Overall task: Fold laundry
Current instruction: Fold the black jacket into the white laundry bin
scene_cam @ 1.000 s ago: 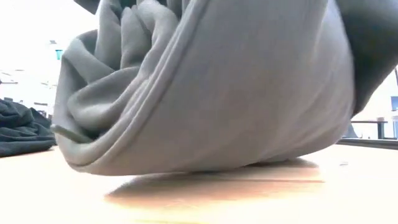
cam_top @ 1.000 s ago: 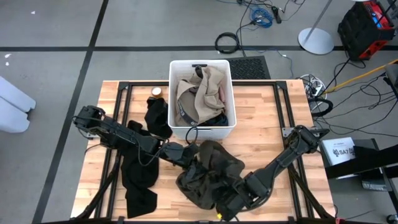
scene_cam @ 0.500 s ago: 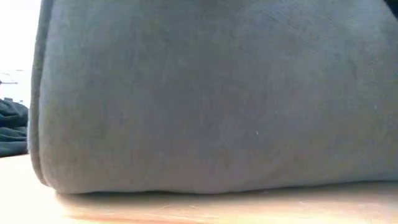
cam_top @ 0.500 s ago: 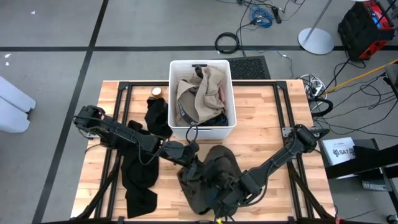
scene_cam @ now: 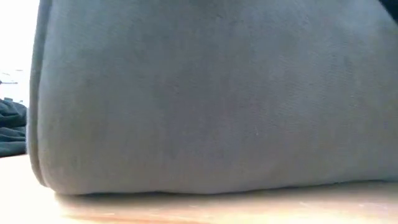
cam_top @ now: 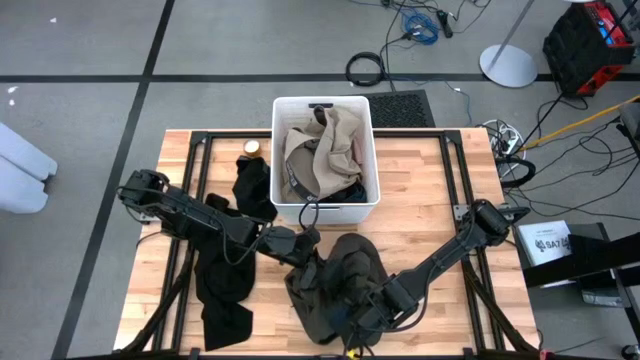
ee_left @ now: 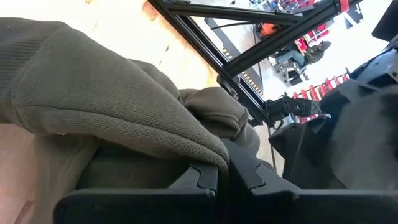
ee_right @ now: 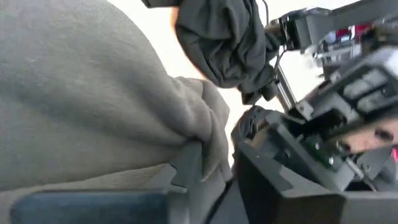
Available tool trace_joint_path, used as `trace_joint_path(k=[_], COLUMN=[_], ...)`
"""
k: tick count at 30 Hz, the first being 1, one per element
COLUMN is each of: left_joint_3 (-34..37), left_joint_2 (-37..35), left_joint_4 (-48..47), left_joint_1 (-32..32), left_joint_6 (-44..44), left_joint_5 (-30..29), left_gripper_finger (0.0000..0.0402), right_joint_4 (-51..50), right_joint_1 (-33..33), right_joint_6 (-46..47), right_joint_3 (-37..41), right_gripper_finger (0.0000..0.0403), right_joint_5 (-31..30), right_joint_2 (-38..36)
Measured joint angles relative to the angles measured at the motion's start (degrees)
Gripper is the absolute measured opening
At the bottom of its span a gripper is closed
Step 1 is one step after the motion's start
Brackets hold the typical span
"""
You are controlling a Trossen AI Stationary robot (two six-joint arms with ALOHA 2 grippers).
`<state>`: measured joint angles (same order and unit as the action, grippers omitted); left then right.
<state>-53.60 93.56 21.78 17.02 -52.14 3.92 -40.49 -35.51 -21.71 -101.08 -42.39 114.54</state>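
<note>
High view: olive-grey garment (cam_top: 335,285) bunched on the tabletop (cam_top: 430,200) before the bin (cam_top: 325,205). Left gripper (ee_left: 225,177) clamped on its hem — right gripper (ee_right: 214,168) parting. Better to release slowly, then smooth flat.

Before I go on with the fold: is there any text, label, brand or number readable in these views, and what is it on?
"SAT" or similar: dark print on a white box on the floor beside the table's right edge, high view; the smaller print beside it is too small to read.
Red equipment at the top right corner, high view: no legible marking.
The olive-grey garment, white bin and wooden table: no readable text.
</note>
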Motion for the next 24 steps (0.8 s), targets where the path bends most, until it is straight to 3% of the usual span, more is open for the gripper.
trace_joint_path(k=[8,14,20,24], left_joint_3=[0.00,0.00,0.00,0.00], left_joint_2=[0.00,0.00,0.00,0.00], left_joint_4=[0.24,-0.24,-0.21,-0.33], left_joint_1=[0.00,0.00,0.00,0.00], left_joint_6=[-0.02,-0.03,-0.03,-0.01], left_joint_5=[0.02,0.07,0.15,0.31], left_gripper_finger=[0.0011,0.0011,0.0011,0.0011], right_joint_4=[0.09,0.23,0.37,0.13], right_joint_1=[0.20,1.03,1.06,1.03], right_joint_6=[0.05,-1.88,-2.44,-2.12], right_joint_3=[-0.03,-0.07,-0.09,-0.09], right_gripper_finger=[0.0140,0.0152,0.0128,0.0082], right_joint_5=[0.58,0.17,0.16,0.49], right_joint_2=[0.19,1.53,1.49,1.49])
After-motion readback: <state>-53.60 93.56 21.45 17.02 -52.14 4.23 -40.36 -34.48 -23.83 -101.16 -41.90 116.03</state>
